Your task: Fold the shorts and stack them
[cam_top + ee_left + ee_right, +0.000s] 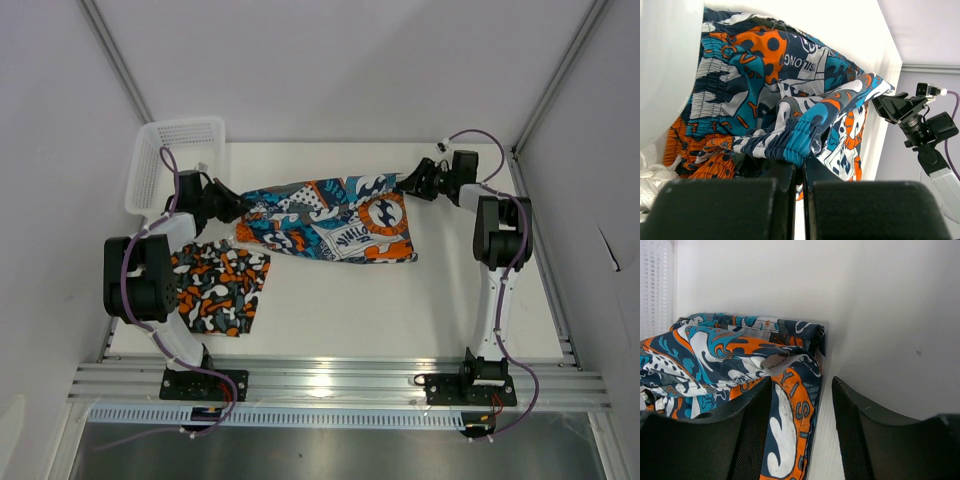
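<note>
The teal-blue graphic shorts (330,222) lie spread across the middle of the table. My left gripper (230,207) is shut on their left end. In the left wrist view the elastic waistband (790,145) is pinched between the closed fingers of the left gripper (801,167), and the cloth (780,80) stretches away from it. My right gripper (412,183) is open at the shorts' far right corner. Its jaws (802,410) straddle the orange hem edge (795,410) without closing on it. The camouflage shorts (215,290) lie folded at the near left, partly under the left arm.
A white mesh basket (185,125) stands at the far left corner, just behind the left gripper; its wall (657,285) shows in the right wrist view. Aluminium rails (340,380) run along the near edge, and enclosure walls stand close on both sides.
</note>
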Controlling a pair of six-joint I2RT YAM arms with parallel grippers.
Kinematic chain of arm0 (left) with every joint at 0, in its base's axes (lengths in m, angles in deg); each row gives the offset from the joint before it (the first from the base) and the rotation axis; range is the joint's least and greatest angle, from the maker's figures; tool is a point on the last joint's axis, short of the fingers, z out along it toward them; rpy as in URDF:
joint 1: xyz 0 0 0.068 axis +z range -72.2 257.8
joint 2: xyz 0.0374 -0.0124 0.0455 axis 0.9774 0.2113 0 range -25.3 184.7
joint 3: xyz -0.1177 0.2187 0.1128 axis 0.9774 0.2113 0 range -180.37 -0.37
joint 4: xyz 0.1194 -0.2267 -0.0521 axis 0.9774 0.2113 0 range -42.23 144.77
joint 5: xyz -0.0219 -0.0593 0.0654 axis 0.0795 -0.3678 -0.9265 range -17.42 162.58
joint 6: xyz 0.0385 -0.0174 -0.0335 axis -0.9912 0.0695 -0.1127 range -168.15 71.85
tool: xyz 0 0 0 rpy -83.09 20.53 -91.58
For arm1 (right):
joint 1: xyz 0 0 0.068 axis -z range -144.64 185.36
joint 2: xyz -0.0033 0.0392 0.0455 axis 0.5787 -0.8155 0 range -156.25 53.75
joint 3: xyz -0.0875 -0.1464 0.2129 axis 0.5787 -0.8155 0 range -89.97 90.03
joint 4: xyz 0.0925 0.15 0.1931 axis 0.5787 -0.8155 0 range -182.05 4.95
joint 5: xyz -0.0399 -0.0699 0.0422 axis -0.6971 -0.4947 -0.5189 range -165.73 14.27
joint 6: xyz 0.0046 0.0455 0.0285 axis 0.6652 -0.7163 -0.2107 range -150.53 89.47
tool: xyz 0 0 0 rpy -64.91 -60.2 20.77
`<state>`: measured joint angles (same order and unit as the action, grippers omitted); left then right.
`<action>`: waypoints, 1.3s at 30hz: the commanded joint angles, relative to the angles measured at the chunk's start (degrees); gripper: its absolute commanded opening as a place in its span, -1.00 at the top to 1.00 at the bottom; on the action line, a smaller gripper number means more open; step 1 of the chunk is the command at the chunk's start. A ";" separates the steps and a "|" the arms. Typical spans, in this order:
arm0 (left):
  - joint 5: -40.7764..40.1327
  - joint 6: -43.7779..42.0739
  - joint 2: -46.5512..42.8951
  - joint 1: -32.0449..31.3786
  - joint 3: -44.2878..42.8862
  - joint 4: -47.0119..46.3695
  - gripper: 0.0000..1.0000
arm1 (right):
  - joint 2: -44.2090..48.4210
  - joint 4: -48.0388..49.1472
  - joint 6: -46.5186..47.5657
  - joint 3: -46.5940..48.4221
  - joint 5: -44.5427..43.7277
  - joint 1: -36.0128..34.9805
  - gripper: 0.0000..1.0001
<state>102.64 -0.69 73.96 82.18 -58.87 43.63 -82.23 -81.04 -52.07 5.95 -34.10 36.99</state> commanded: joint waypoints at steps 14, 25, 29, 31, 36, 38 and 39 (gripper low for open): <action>-0.62 -1.32 -0.91 0.63 -2.23 -0.78 1.00 | 3.18 -3.39 2.11 0.49 1.35 -1.36 0.00; -0.53 -1.23 -0.83 0.63 -2.06 -0.87 1.00 | 3.62 -3.40 1.15 -0.73 3.02 -1.45 0.91; -0.27 -1.06 -1.18 0.63 -2.06 -0.87 1.00 | 5.72 -0.95 0.36 -3.19 2.67 -1.28 0.97; -0.09 -0.88 -1.35 0.71 -2.06 -0.87 1.00 | 6.69 0.11 -0.08 -5.21 2.58 -0.93 1.00; 1.83 0.78 -2.67 0.63 -1.79 -1.48 1.00 | 12.47 9.41 -3.58 -12.05 4.25 -0.05 1.00; 2.54 1.58 -3.89 0.63 -1.44 -1.83 1.00 | 14.86 15.90 -5.52 -16.79 6.00 0.30 1.00; 2.80 2.19 -4.51 0.54 -1.09 -2.01 1.00 | 15.91 17.16 -6.66 -18.12 6.45 0.39 1.00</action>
<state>103.30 -0.07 73.66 82.18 -58.89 44.07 -72.94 -74.87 -55.15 -8.93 -30.80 36.62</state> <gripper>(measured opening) 0.007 0.007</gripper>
